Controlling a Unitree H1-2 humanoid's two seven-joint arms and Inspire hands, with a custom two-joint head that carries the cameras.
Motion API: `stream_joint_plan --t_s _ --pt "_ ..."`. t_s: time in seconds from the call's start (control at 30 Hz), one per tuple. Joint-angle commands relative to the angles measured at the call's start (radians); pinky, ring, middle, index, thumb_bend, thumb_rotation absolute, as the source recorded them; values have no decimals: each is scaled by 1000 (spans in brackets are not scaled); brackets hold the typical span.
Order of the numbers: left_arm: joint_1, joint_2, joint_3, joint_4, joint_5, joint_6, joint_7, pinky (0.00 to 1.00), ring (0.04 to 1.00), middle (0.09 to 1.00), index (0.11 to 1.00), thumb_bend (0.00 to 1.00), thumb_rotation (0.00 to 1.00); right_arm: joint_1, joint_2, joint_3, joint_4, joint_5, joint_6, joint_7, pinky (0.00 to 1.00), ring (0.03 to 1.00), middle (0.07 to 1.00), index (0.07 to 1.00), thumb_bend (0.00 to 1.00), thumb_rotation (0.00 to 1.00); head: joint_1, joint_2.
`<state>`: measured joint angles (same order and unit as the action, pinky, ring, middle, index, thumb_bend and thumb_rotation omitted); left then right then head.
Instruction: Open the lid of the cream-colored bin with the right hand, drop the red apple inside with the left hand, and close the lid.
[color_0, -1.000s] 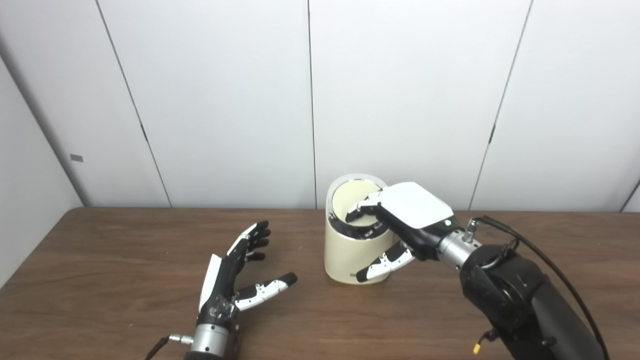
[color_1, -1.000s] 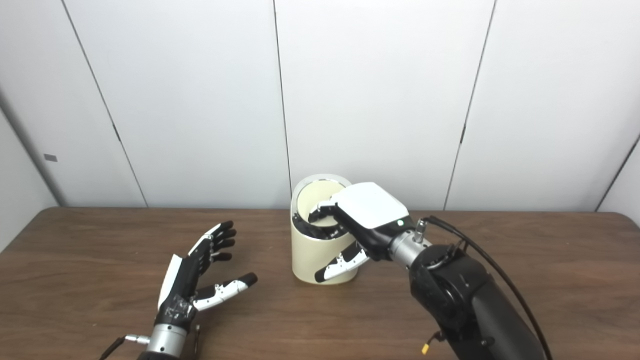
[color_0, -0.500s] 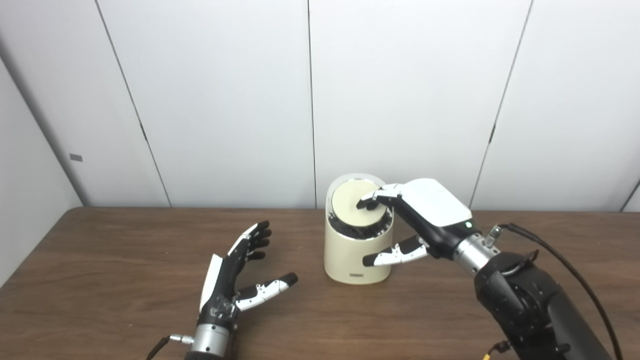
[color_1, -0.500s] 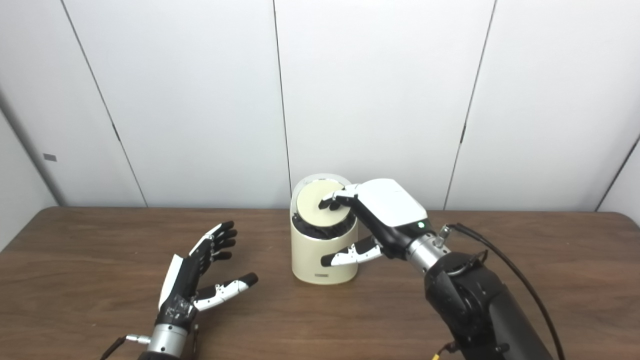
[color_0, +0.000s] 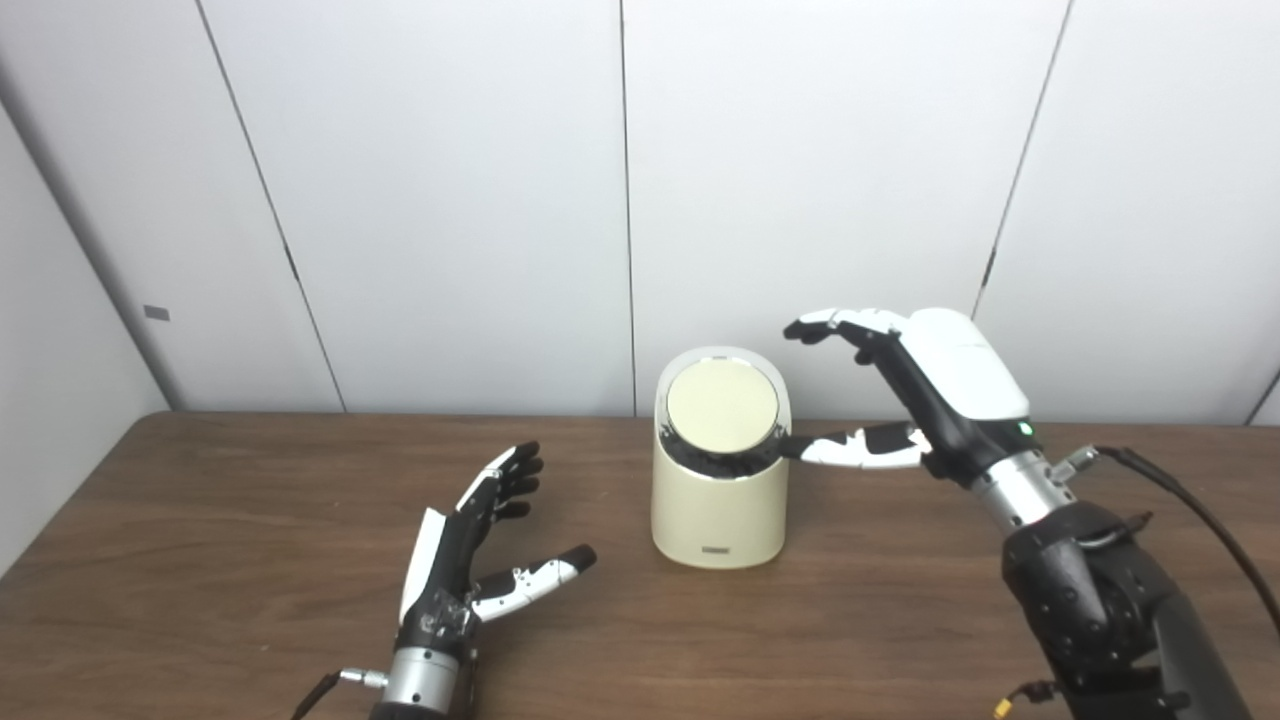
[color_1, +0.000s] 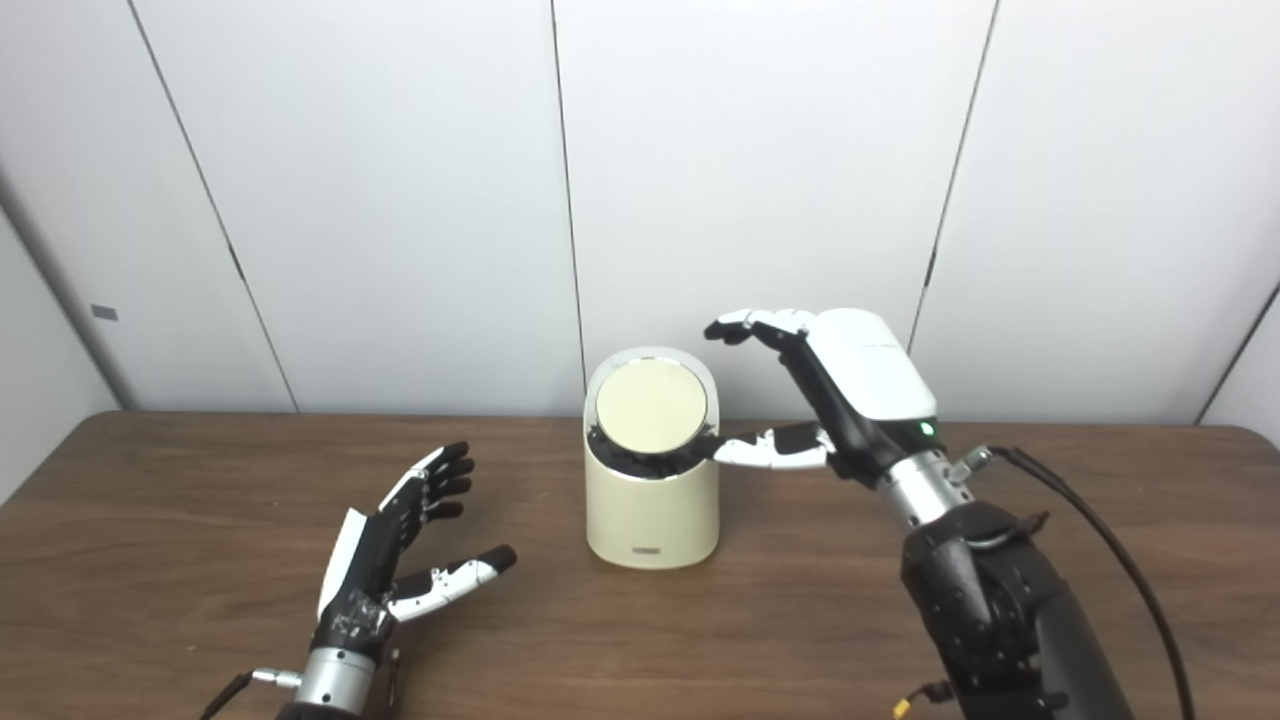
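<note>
The cream-colored bin (color_0: 718, 480) stands upright on the desk (color_0: 200, 560), toward the back edge, and its round lid (color_0: 722, 408) lies flat in the tilted top, closed, with a dark rim below it. No red apple shows anywhere in either view, so by my reading it is already inside and the task is at or near its end. The right hand (color_0: 925, 395) hangs to the right of the bin and above lid height, open and holding nothing, fingers (color_0: 830, 325) spread and curled forward; its thumb tip lies just beside the bin's rim, and I cannot tell whether it touches. The left hand (color_0: 470, 555) sits left of the bin and nearer the desk's front edge, well apart from it, open and empty, palm turned inward. The bin looks like light, stiff, smooth plastic that could slide or tip under a sideways push, so any press belongs on the middle of the lid, straight down along its tilt; the lid seems to swing inward and likely springs back. The two views differ little: the right eye view shows slightly more of the desk to the right of the bin, while the left eye view shows more desk to the bin's left.
</note>
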<state>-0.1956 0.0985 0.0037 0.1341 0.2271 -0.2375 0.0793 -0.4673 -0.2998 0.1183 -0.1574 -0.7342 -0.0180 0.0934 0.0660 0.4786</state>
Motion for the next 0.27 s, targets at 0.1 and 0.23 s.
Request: stream_joint_plan --t_s 0.1,0.23 --pt "-34 9 3 -13 -10 -47 9 750 816 844 884 826 264 41 9 -53 75 117 -106 -125 715 719 771 787 630 197 -1 1" --pt "-35 10 4 -14 -19 -48 3 711 812 845 885 825 258 76 50 -93 121 260 -87 -118 697 795 833 838 657 182 -4 -1"
